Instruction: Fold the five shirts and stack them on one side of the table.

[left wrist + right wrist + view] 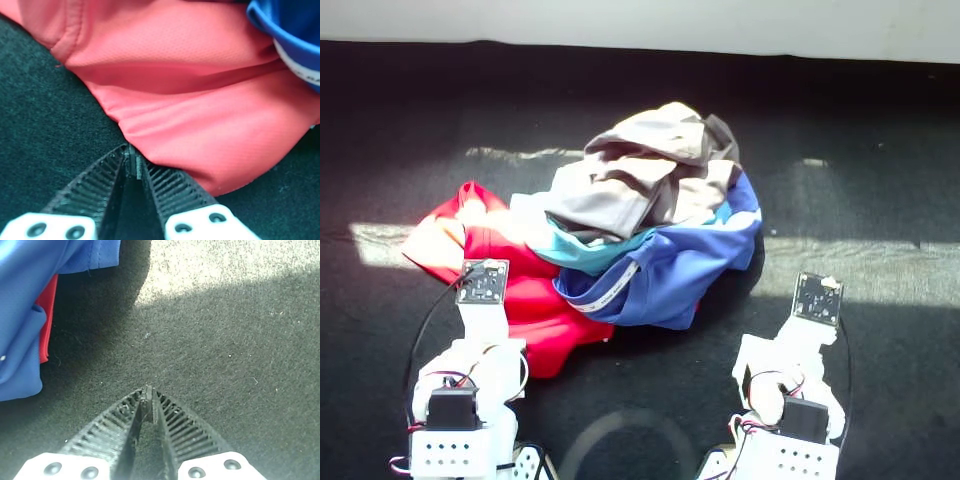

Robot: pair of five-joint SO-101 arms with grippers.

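A heap mid-desk point(880, 180): grey shirts point(640, 170) on top, blue shirt point(670, 270) beneath, red shirt point(535, 300) spilling toward the left arm point(480, 330). The left jaws are together, tips at the red hem, possibly touching it. The right jaws are together too, above bare desk beside the blue shirt.

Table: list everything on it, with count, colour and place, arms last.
red shirt: one, red, near-left part of the pile, partly under the blue one.
blue shirt: one, blue, near-right part of the pile.
turquoise shirt: one, turquoise, between grey and blue.
grey cloth: count unclear, grey, crumpled on top.
table: one, black.
left gripper: one, black, shut, at the red shirt's edge.
right gripper: one, black, shut, over bare table beside the blue shirt.
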